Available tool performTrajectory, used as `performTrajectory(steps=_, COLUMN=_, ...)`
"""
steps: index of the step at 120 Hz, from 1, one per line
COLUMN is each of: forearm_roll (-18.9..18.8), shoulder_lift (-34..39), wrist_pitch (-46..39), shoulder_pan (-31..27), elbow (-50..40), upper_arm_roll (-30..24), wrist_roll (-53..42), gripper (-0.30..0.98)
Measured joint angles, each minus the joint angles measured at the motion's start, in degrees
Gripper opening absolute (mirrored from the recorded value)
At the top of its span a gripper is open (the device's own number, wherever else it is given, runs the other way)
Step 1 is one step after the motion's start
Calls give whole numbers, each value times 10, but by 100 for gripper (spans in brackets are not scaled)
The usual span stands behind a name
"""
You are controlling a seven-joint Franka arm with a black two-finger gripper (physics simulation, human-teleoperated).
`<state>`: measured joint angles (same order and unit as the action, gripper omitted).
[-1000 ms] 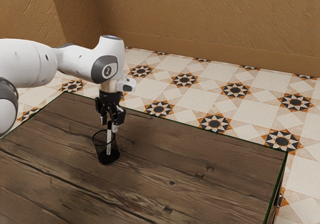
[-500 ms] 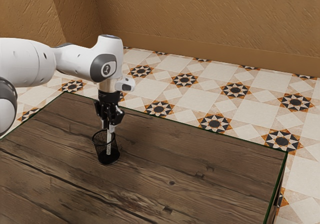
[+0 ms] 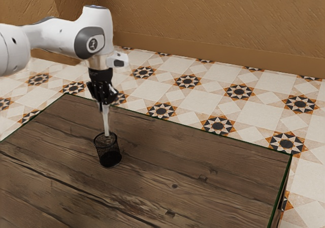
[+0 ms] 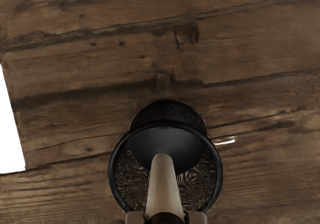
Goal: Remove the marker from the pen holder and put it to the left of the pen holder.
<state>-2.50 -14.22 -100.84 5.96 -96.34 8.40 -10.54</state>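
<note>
Exterior view, 1 tool [image 3: 105,105] seemingly gripping 1 marker [image 3: 106,123], 1 holder [image 3: 116,148]

The black two-finger gripper [image 3: 104,105] grips the nearly upright white marker [image 3: 105,120], its lower end at the mouth of the black mesh pen holder [image 3: 108,151] (itself upright on the wooden table [image 3: 177,162]). Star-patterned floor tiles [image 3: 238,91] meet a brown wall [image 3: 203,14].
</note>
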Motion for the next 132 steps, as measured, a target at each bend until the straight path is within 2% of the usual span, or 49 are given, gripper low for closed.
performTrajectory(steps=10, forearm_roll=-11, shoulder_lift=50, wrist_pitch=31, shoulder_pan=-2, elbow=6, upper_arm_roll=0, wrist_roll=3, gripper=-8)
performTrajectory(steps=20, forearm_roll=-50, shoulder_lift=53, wrist_pitch=62, shoulder_pan=-11, elbow=20, upper_arm_roll=0, wrist_roll=5, gripper=-9)
performTrajectory(steps=42, forearm_roll=-167, shoulder_lift=-64, wrist_pitch=139, shoulder_pan=-28, elbow=26, upper_arm_roll=0, wrist_roll=8, gripper=-10)
performTrajectory(steps=61, forearm_roll=-210, shoulder_lift=-134, wrist_pitch=181, shoulder_pan=-29, elbow=35, upper_arm_roll=-1, wrist_roll=10, gripper=-10)
performTrajectory(steps=78, forearm_roll=-217, shoulder_lift=-161, wrist_pitch=199, shoulder_pan=-29, elbow=36, upper_arm_roll=-1, wrist_roll=11, gripper=-9)
performTrajectory(steps=104, forearm_roll=-204, shoulder_lift=-161, wrist_pitch=214, shoulder_pan=-36, elbow=50, upper_arm_roll=-2, wrist_roll=6, gripper=36)
performTrajectory(steps=114, forearm_roll=-198, shoulder_lift=-149, wrist_pitch=217, shoulder_pan=-36, elbow=64, upper_arm_roll=-3, wrist_roll=2, gripper=47)
performTrajectory(steps=124, forearm_roll=-175, shoulder_lift=-118, wrist_pitch=219, shoulder_pan=-37, elbow=69, upper_arm_roll=0, wrist_roll=-3, gripper=54)
performTrajectory(steps=132, forearm_roll=-140, shoulder_lift=-48, wrist_pitch=214, shoulder_pan=-46, elbow=68, upper_arm_roll=2, wrist_roll=-8, gripper=58)
